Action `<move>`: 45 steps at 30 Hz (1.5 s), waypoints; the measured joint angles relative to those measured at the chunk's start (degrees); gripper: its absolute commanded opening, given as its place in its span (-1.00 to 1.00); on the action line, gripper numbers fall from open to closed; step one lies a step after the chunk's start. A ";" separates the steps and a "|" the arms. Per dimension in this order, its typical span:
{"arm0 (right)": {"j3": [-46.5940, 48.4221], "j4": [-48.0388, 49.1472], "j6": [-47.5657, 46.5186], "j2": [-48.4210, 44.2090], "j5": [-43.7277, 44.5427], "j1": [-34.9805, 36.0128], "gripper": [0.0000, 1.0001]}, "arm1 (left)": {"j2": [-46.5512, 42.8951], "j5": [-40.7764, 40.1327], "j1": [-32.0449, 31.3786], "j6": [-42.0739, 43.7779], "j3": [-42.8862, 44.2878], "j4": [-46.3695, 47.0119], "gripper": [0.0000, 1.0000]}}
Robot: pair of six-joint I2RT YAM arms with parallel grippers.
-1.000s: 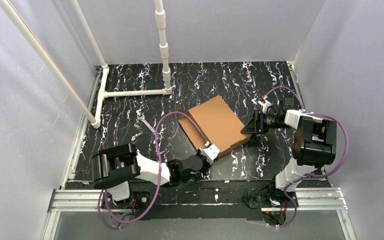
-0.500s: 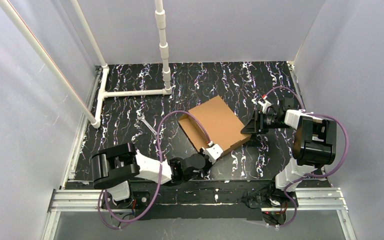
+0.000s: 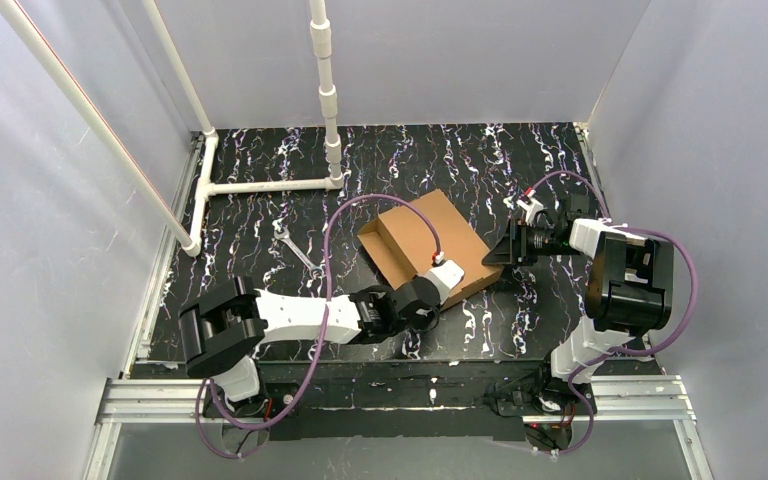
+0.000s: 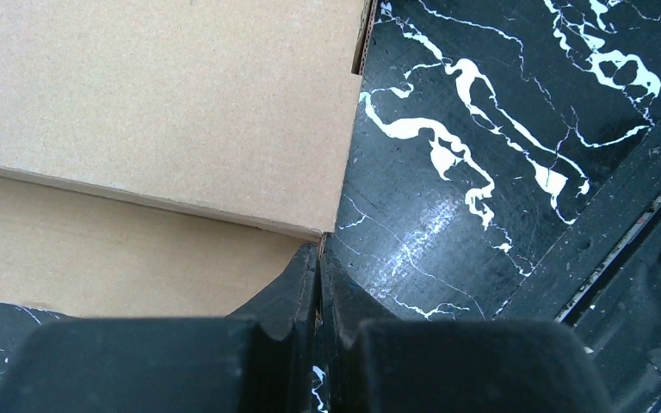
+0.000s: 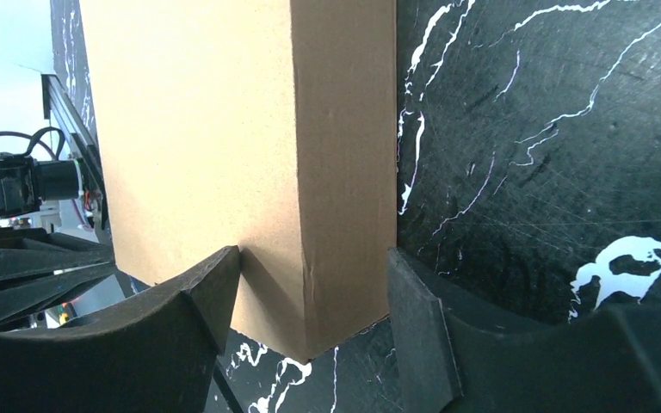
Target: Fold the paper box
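The paper box is a brown cardboard mailer with its lid down, lying askew mid-table. My left gripper reaches across its near-right side. In the left wrist view the box fills the upper left, and the left gripper is shut, tips touching a lower corner of the box wall with its thin cardboard edge between them. My right gripper is at the box's right corner. In the right wrist view the box corner sits between the right gripper fingers, one on the lid face, one at the wall's table-side edge.
A wrench lies on the black marbled table left of the box. A white pipe frame stands at the back left. Grey walls close in three sides, and a metal rail runs along the near edge.
My left arm has shifted, raising its shut gripper slightly at the box's near side. A strip along the box's left edge now shows. The right gripper has not moved.
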 measured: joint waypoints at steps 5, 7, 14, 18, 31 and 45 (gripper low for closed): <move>0.15 -0.02 -0.04 0.00 0.02 0.04 0.39 | 0.02 2.16 0.92 -2.21 1.64 -3.26 -0.81; 0.15 -0.07 -0.07 0.00 0.04 0.09 0.40 | 0.02 3.17 1.36 -3.34 1.68 -3.76 -0.70; 0.15 -0.17 -0.63 0.00 0.48 0.33 0.50 | -2.69 6.51 2.19 -7.21 1.66 -4.63 -0.13; 0.20 -0.33 -1.60 0.00 0.37 0.33 0.72 | -9.88 7.78 2.84 -10.05 0.52 -5.18 0.24; 2.08 -3.61 -7.32 -1.70 1.16 0.39 0.97 | -36.92 7.67 19.65 -38.29 -23.12 -6.60 0.89; 3.15 -0.28 -4.63 -6.14 1.55 3.56 0.97 | -19.54 13.86 22.29 -49.75 -37.31 28.68 0.97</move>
